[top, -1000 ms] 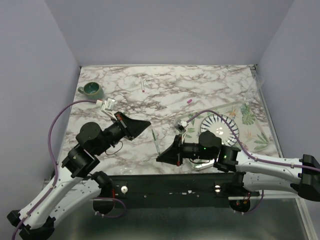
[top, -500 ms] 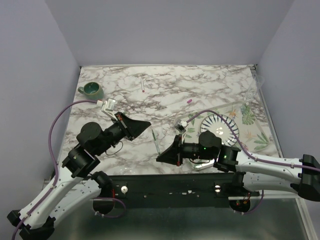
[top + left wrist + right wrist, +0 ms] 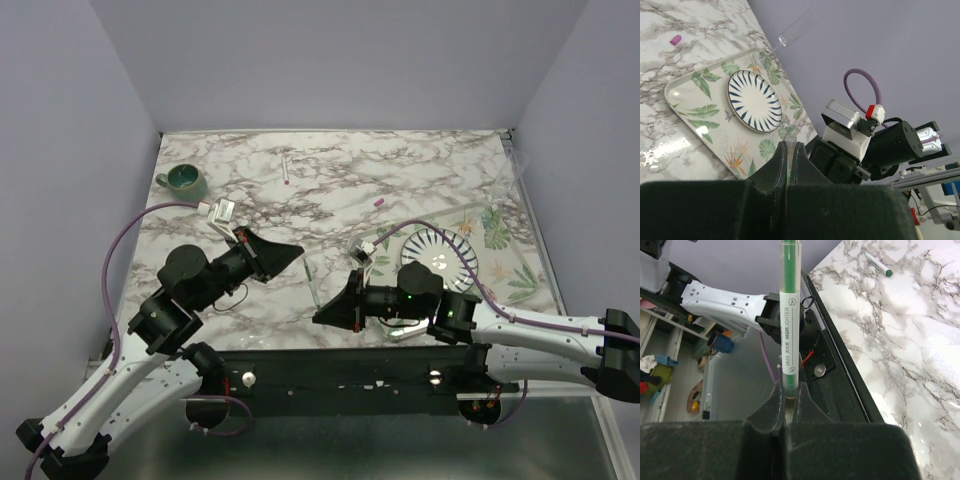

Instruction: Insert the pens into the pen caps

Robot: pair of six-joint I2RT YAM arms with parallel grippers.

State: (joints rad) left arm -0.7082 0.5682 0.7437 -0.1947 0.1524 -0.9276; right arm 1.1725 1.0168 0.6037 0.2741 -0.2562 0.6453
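Observation:
My right gripper (image 3: 322, 314) is shut on the lower end of a green highlighter pen (image 3: 789, 315). In the top view this pen (image 3: 311, 283) slants up and away toward my left gripper (image 3: 296, 249). The left gripper (image 3: 788, 146) is shut on a small pale translucent piece (image 3: 788, 137), seemingly a pen cap, whose tip pokes out between the jaws. The right gripper also shows in its wrist view (image 3: 789, 390). A pen with a red end (image 3: 286, 168) lies at the back. A pink cap (image 3: 379, 201) lies mid-table and shows in the left wrist view (image 3: 675, 39). Another pen with a green end (image 3: 877, 264) lies on the marble.
A green mug (image 3: 184, 179) stands at the back left. A leaf-patterned tray (image 3: 510, 262) at the right holds a striped plate (image 3: 428, 246). A clear tube (image 3: 796, 29) sits beyond the tray. The table's black front edge (image 3: 840, 390) runs below the pen.
My left arm has shifted slightly, its gripper still near the pen's far end. The right arm and its pen have not moved.

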